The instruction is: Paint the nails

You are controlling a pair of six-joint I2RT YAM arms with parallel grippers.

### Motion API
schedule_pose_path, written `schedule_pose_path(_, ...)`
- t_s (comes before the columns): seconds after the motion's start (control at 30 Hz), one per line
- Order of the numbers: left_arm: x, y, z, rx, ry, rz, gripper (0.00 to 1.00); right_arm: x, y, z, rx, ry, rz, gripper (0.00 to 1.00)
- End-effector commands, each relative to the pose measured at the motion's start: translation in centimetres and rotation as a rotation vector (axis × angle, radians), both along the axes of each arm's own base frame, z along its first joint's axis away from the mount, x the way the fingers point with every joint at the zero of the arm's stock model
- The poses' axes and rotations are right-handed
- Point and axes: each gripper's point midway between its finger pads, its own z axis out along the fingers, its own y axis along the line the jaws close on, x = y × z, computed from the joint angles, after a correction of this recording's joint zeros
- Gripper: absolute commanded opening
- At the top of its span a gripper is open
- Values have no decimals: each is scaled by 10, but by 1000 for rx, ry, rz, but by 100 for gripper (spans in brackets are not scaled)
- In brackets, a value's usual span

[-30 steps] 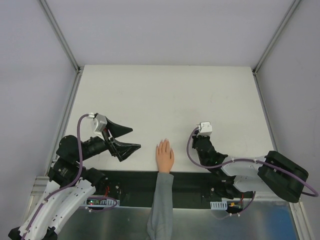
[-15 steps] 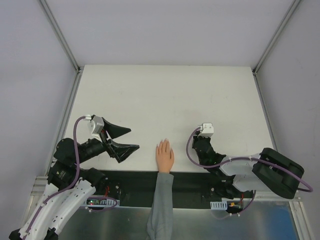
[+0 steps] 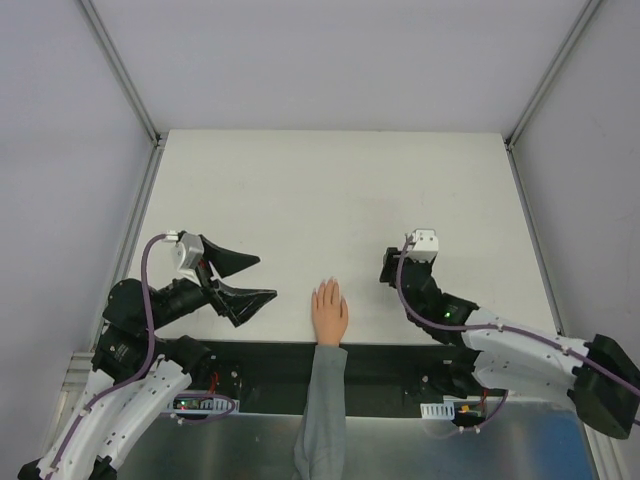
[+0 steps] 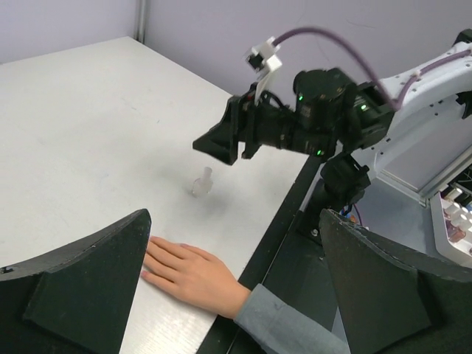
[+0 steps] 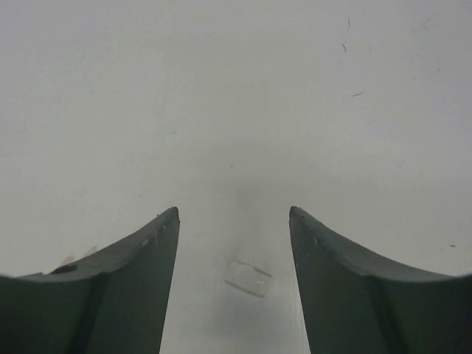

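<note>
The nails (image 3: 327, 285) tip the stiff mannequin hand (image 3: 329, 315) at six o'clock on the surface (image 3: 330, 190). They look tiny, hard and probably slick, so brush lightly rather than grip. The left end effector (image 3: 270, 277) and right end effector (image 5: 234, 214) both gape, empty.

We see the table (image 3: 330, 190) as a white matt top w/ faint scuffs & specks. The mannequin hand (image 3: 329, 312) looks smooth & rubbery, peach, low sheen; the nails (image 4: 147, 257) can't be told from the fingers by finish. Its sleeve (image 3: 322, 420) is grey matt cloth. Left gripper (image 3: 266, 277) & right gripper (image 5: 233, 212) are matt black plastic. The arm shells (image 3: 520, 350) are glossy white plastic, the cables (image 3: 148, 290) smooth purple. The small bottle (image 4: 202, 181) looks clear, glassy. The frame rails (image 3: 120, 70) are satin metal.
</note>
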Motion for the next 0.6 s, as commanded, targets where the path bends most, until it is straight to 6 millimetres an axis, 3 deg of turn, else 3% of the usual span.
schedule_pose_path(0.0,9,7,19,-28,-12,75,96,-18,-20,42,-81,126,-15,65)
schedule_pose_path(0.03,11,10,21,-35,1,97,96,-18,-16,77,-34,115,-11,65)
schedule_pose_path(0.07,18,12,20,-34,15,133,96,-29,-28,76,-98,172,-6,65)
schedule_pose_path(0.13,22,14,21,-34,20,158,96,-37,-36,112,-44,155,-2,66)
schedule_pose_path(0.23,31,17,20,-33,30,205,96,-55,-61,137,-17,136,1,71)
schedule_pose_path(0.3,37,19,18,-32,39,231,96,-67,-74,157,7,110,27,83)
schedule_pose_path(0.4,40,21,17,-35,50,251,96,-78,-84,174,35,91,61,97)
schedule_pose_path(0.47,41,20,16,-32,57,251,96,-80,-78,176,31,72,123,97)
schedule_pose_path(0.57,43,19,17,-33,65,252,96,-86,-86,179,25,104,103,97)
